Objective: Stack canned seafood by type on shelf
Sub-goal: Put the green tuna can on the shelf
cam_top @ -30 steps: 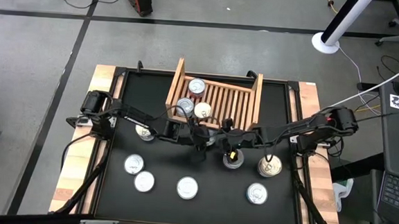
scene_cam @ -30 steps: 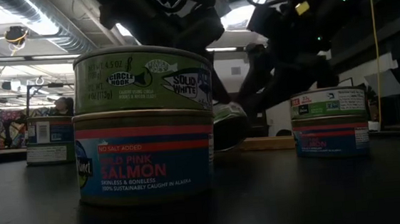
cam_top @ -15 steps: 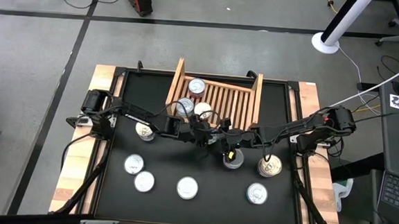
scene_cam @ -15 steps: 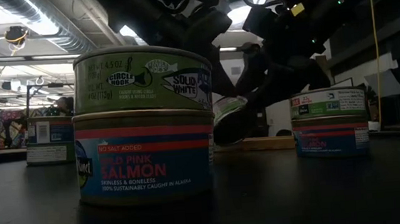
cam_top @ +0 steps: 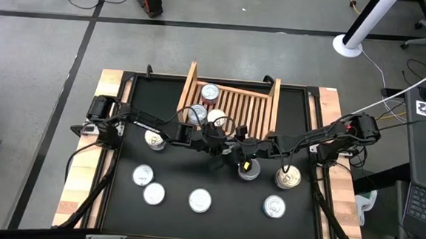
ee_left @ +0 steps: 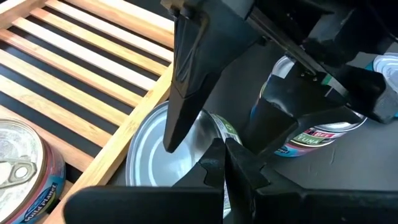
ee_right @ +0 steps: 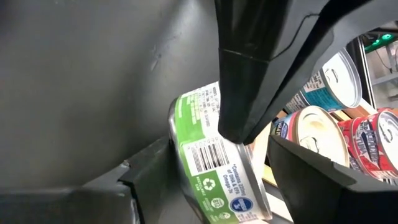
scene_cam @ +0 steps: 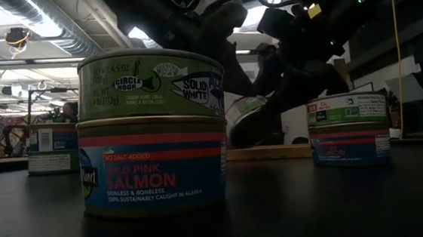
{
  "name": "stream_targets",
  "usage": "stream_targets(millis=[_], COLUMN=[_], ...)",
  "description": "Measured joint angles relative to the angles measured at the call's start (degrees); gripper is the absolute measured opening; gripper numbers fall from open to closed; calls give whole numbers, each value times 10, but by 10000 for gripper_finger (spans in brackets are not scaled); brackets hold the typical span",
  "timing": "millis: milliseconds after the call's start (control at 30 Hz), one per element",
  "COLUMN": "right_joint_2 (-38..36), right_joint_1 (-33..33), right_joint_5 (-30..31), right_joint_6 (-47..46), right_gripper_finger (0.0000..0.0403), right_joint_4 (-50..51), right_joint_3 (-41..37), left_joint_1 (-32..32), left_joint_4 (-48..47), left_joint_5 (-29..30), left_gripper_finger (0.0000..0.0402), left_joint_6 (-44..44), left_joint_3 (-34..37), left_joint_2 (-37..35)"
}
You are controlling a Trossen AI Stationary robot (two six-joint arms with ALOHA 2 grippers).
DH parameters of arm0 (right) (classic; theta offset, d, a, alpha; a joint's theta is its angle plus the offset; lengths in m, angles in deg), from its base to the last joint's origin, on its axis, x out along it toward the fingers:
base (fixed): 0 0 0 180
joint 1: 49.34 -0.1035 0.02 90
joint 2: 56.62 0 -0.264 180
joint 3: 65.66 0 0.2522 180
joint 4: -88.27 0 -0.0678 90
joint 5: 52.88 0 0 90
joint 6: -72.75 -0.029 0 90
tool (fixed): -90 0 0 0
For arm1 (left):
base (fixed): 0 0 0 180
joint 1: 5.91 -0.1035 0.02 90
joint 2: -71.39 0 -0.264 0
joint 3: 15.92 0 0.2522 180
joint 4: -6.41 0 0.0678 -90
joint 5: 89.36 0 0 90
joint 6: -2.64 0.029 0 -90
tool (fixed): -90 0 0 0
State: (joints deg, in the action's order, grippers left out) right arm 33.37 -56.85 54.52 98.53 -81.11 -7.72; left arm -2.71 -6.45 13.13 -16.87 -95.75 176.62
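The wooden shelf (cam_top: 232, 106) stands at the far middle of the table with three tins on its slats (cam_top: 209, 93). Both arms meet just in front of its near board. My right gripper (ee_right: 217, 180) is shut on a green-labelled tin (ee_right: 214, 155), which stands on edge and tilted (scene_cam: 246, 119). My left gripper (ee_left: 225, 144) is shut, its tips at this tin's rim. More canned seafood sits loose on the black mat: several tins (cam_top: 200, 200) near the front edge. In the low view a green tin rests on a pink salmon tin (scene_cam: 152, 131). My left gripper touches the tin's green side wall (ee_right: 227, 146) with its shut fingertips (ee_right: 239, 124), slanting down from the table's left. My right gripper pinches the tin across its height: one finger (ee_left: 186, 87) on the silvery lid (ee_left: 152, 155), the other (ee_left: 280, 118) on the opposite flat face. It comes slanting down from the table's right. The tin is tipped on edge at the shelf's near board (ee_left: 140, 115); whether it touches the board I cannot tell.
A stack of two tins (scene_cam: 348, 126) stands at the right of the mat and another tin (cam_top: 154, 140) at the left under my left arm. Right of the tins the shelf slats (cam_top: 247, 107) lie bare. Wooden strips (cam_top: 82, 193) border the mat.
The green-labelled tin has risen a little and tipped further onto its edge between the two grippers. My left gripper has rolled slightly and shifted a little toward the shelf. Neither gripper has opened or shut.
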Motion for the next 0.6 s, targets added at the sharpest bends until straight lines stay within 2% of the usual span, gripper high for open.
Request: stream_targets(millis=[200, 600], right_joint_2=[0, 1], right_joint_1=[0, 0], right_joint_5=[0, -5], right_joint_6=[0, 2], right_gripper_finger=[251, 139], right_joint_4=[2, 2], right_joint_3=[0, -1], left_joint_1=[0, 0], left_joint_4=[3, 6], left_joint_5=[-1, -2], left_gripper_finger=[0, 0], left_joint_6=[0, 1], left_joint_3=[0, 0], left_joint_2=[0, -1])
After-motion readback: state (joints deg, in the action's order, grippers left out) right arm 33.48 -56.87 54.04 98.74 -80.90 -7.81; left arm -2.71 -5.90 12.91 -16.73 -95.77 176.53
